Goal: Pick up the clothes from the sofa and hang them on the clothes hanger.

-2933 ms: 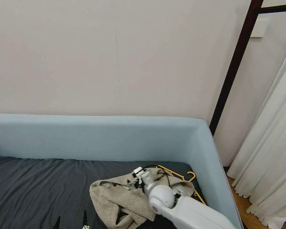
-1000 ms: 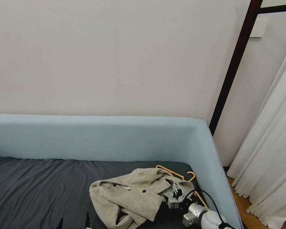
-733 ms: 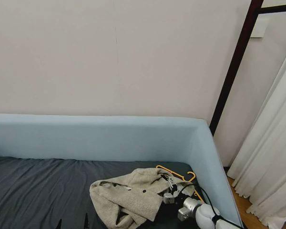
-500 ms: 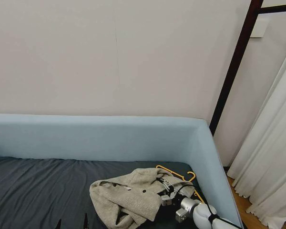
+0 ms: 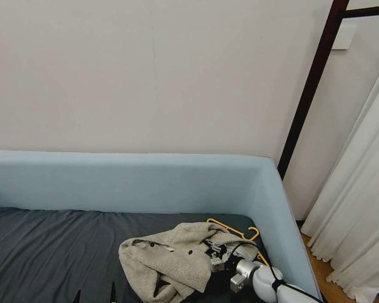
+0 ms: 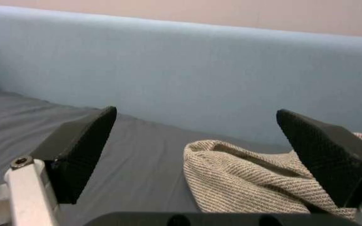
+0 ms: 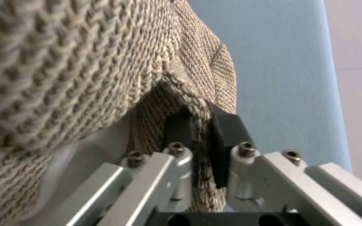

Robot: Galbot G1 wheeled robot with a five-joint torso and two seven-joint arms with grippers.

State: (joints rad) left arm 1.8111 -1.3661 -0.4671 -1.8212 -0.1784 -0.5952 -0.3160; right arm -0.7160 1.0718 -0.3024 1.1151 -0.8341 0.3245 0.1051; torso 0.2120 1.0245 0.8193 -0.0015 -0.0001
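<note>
One knitted beige garment (image 5: 167, 262) was seen on the sofa (image 5: 114, 183), crumpled on the dark grey seat (image 5: 44, 246) toward the sofa's right end, near the corner where the pale blue back meets the right side wall. One orange hanger (image 5: 230, 230) was seen with it, partly covered by the knit, its hook lying just beside that side wall. Two grippers were counted. The right gripper (image 5: 218, 259) was placed low at the garment's right edge, and in the right wrist view the right gripper (image 7: 200, 127) was found clamped on a fold of the knit, with the fabric pinched between its two dark pads (image 7: 228, 129). The left gripper (image 6: 195, 115) was held over the seat with its fingers (image 6: 80, 146) spread wide and nothing between them, the garment lying just beyond it before the sofa's back. One dark rack post (image 5: 309, 88) and one white curtain (image 5: 360, 208) were seen past the sofa's right end.
</note>
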